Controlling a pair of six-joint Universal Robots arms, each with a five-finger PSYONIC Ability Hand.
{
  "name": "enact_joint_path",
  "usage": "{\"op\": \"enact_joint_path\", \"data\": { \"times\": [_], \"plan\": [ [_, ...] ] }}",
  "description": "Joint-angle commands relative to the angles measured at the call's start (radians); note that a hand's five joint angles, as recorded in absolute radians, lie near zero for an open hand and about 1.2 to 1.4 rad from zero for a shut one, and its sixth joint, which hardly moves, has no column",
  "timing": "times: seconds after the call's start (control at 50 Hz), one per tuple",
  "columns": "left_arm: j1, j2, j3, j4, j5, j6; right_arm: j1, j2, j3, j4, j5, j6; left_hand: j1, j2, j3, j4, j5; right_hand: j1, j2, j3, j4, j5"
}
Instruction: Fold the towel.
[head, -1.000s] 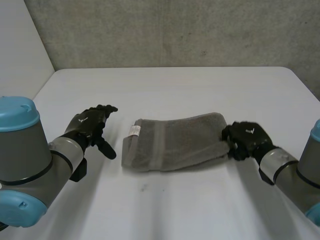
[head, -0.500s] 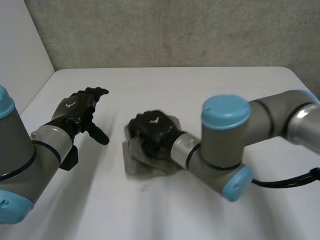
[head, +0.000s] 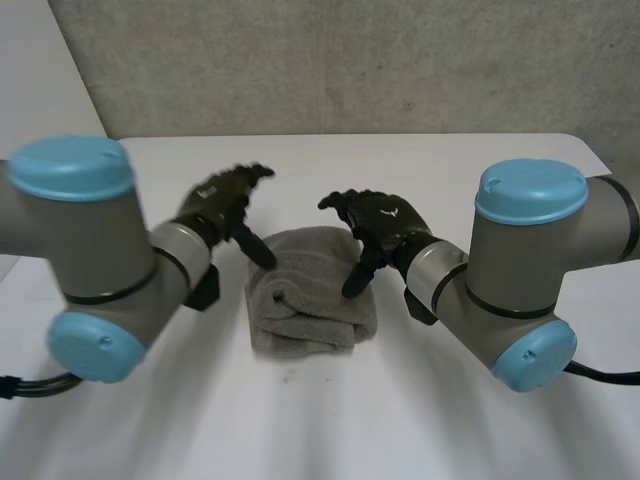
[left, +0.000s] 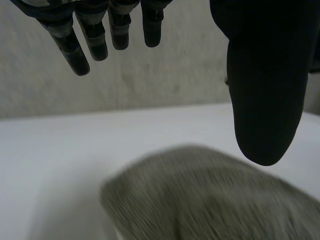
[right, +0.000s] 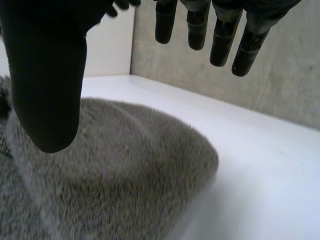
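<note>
we are seeing the towel (head: 308, 300) lying folded, lumpy, in the middle of the worktop (head: 470, 165) | left robot hand (head: 222, 198) and right robot hand (head: 376, 222) hovering beside it, fingers spread, empty | we are fearing a thumb snagging the pile and pulling the fold open

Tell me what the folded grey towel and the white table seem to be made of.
The folded grey towel looks like terry cloth, matt, with a fuzzy pile plain in the right wrist view. The white table looks smooth and hard, perhaps laminate or painted board; no grain shows.
</note>
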Motion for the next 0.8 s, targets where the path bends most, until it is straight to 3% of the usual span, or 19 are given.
{"op": "enact_joint_path", "data": {
  "times": [0.02,0.14,0.32,0.44,0.62,0.8],
  "plan": [
    [-0.032,-0.132,0.031,-0.061,-0.064,0.003,-0.015,0.102,-0.045,0.056,-0.004,0.018,0.019,0.031,0.031,0.032,-0.001,-0.036,-0.057,-0.040,-0.061,-0.074],
    [-0.031,-0.158,0.003,-0.067,-0.174,0.047,-0.023,0.149,-0.060,0.075,-0.004,-0.031,0.016,0.028,0.028,0.029,-0.004,-0.036,-0.057,-0.040,-0.061,-0.074],
    [-0.037,-0.091,-0.076,-0.064,-0.182,0.103,-0.029,0.130,-0.048,0.078,0.001,-0.103,-0.004,0.007,0.007,0.008,-0.024,-0.036,-0.057,-0.040,-0.061,-0.074],
    [-0.079,0.070,-0.066,-0.064,-0.186,0.104,-0.041,-0.030,-0.026,0.069,0.035,-0.095,-0.004,0.007,0.007,0.008,-0.024,-0.036,-0.057,-0.040,-0.061,-0.074],
    [-0.070,0.317,0.032,-0.110,-0.189,0.118,-0.098,-0.356,-0.025,0.073,0.171,-0.104,0.008,0.019,0.019,0.020,-0.013,-0.036,-0.057,-0.040,-0.061,-0.074],
    [0.077,0.473,0.173,-0.388,-0.191,0.212,-0.205,-0.561,0.027,0.203,0.260,-0.163,0.008,0.019,0.019,0.020,-0.013,-0.036,-0.057,-0.040,-0.061,-0.074]
  ]
}}
